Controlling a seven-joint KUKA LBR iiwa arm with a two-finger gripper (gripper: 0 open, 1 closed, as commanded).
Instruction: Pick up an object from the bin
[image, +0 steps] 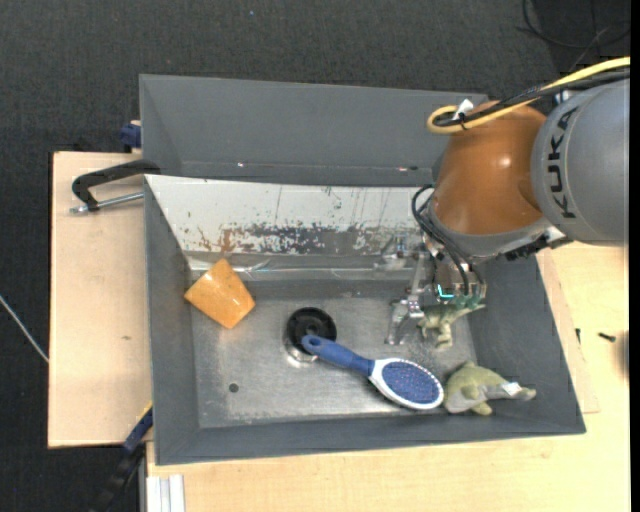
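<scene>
Blue hairbrush (388, 377) lies flat on the bin (255, 385) floor, just in front of the end effector (428, 322) and a touch to its left in the picture. Its oval bristle head is the end nearest the end effector, but there is bare floor between the two. The handle runs away to the left, and its tip meets a black round disc (310, 328) well to the end effector's left. The end effector hangs low in the bin's right part, near the rear wall, under the arm's orange cover (485, 170). I cannot tell whether it is open or closed, or whether it has anything. A pale green plush toy (478, 388) sits in front of it and a little to its right, close beside the brush head. Farthest off to its left lies an orange wedge-shaped block (220, 293).
</scene>
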